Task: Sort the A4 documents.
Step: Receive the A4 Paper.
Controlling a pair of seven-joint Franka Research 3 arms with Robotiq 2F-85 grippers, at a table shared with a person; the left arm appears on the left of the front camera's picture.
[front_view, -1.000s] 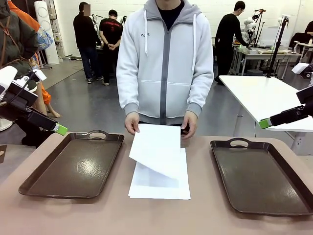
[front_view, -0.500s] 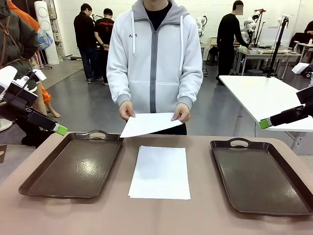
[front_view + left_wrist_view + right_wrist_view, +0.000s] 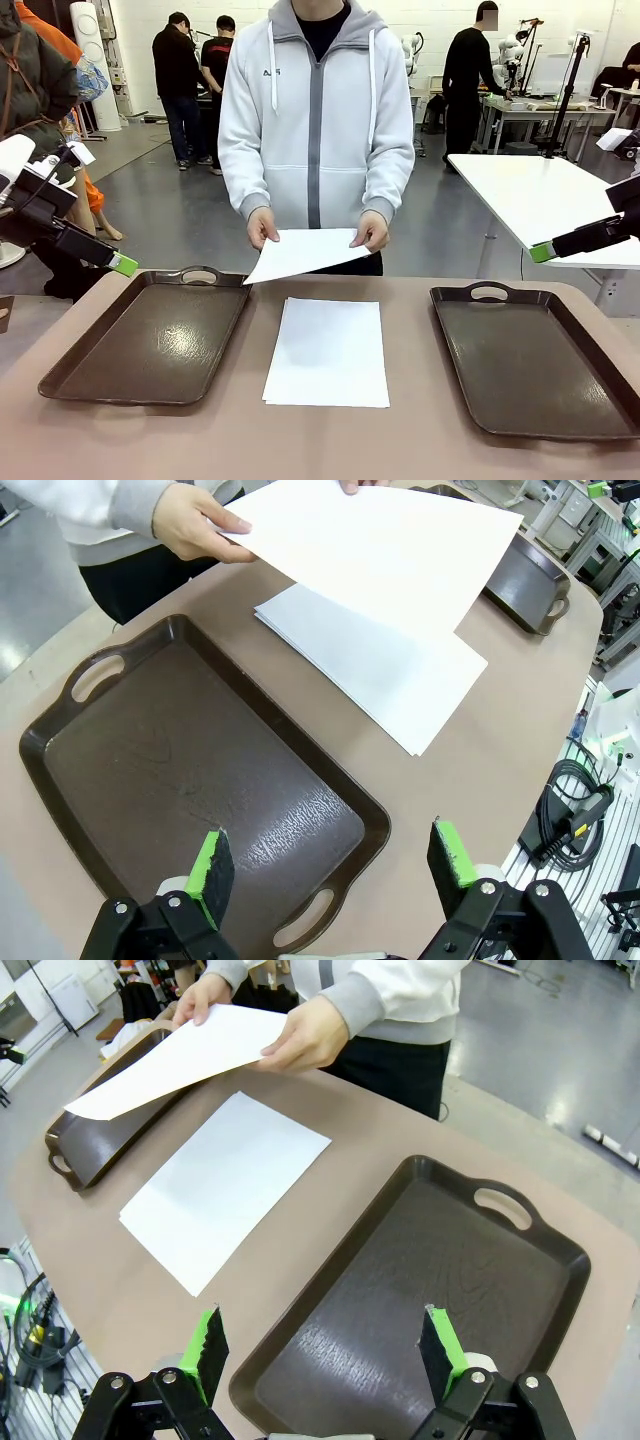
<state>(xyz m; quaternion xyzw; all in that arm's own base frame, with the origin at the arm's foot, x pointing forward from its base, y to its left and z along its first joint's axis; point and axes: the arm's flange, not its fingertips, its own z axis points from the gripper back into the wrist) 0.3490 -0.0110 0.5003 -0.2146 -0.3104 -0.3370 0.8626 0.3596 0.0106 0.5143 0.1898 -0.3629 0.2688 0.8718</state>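
One A4 document is in the person's hands above the desk's far edge; more paper lies flat between two trays. Left gripper and right gripper stand open and empty. Sorting seems just beginning; next, a gripper probably must pinch the offered sheet's edge.

The flat sheet on the table is thin, smooth, matt white paper, and the held sheet above its far end looks the same. The tray to its left and the tray to its right are dark brown glossy plastic with a finely grained floor. The table is smooth, matt beige. The person's hoodie is soft cloth.
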